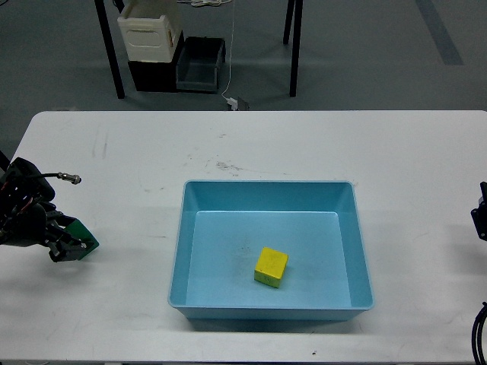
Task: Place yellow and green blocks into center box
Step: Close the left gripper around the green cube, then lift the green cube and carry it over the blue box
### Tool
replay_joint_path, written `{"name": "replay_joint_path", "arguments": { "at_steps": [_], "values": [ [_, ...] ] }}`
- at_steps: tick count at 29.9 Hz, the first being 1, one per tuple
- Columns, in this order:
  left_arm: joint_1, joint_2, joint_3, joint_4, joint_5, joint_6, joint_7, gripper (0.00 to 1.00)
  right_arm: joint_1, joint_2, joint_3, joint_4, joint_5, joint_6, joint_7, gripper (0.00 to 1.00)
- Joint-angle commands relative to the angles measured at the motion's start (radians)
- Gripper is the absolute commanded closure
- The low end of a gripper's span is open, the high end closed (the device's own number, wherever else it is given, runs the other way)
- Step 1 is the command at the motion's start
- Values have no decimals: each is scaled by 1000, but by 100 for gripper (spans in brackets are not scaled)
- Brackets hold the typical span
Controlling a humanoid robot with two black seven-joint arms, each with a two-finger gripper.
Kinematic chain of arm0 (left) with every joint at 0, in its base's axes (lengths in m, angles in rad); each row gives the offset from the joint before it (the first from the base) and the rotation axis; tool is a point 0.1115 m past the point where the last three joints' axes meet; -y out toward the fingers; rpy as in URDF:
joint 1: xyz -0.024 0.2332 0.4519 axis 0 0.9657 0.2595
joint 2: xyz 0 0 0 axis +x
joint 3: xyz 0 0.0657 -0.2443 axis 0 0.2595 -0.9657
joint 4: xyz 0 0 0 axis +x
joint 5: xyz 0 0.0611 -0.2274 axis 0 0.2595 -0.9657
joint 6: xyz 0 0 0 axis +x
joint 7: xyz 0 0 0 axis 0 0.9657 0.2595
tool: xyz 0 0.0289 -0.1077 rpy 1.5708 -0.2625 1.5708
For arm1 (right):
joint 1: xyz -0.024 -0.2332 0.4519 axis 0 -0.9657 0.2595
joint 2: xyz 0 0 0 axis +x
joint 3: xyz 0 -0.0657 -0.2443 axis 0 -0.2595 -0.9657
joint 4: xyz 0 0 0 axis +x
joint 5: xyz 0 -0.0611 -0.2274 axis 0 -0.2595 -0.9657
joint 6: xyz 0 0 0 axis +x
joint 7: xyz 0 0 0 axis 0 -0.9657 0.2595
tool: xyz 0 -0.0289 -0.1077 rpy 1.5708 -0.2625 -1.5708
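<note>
White table (114, 152), yellow block (271, 267) in blue tray (179, 262), left gripper (70, 245) clamping half-hidden green block (81, 236), right gripper cropped.

So the big shallow light blue plastic tray (270, 251) sits around the middle of the white surface (304, 144), with the small bright yellow cube (271, 267) lying inside on its floor, a bit toward the near wall. Over at the left edge, the left claw (67, 245) is closed around the small dark green cube (81, 237), well away from the tray. The right arm (480, 213) barely pokes in at the right edge, claw tips visible.
</note>
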Motion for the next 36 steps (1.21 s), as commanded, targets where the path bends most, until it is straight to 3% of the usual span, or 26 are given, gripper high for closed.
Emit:
{"name": "replay_joint_path", "arguments": {
  "at_steps": [1,5,11,17,23,28,32,36],
  "values": [
    [4,1,0,1,1,-2,0,51,0,0,0,-2,0,0,3,0],
    [3,4,-1,1,-3,3,0,62,0,0,0,-4,0,0,3,0],
    [-26,12,-17,3,-81,21,0,65,0,0,0,-4,0,0,3,0],
    [-213,12,-14,23,-296,34,0,65,0,0,0,-5,0,-1,3,0],
    [-351,-3,-11,-80,-353,18,0,65,0,0,8,-4,0,-1,3,0],
    [-407,-118,-9,-170,-348,-8,0,65,0,0,12,-4,0,-1,3,0],
    [-456,-207,-6,-221,-327,-101,0,65,0,0,12,-4,0,-1,3,0],
    [-485,-322,-3,-229,-258,-105,0,65,0,0,12,-4,0,-1,9,0]
  ]
}}
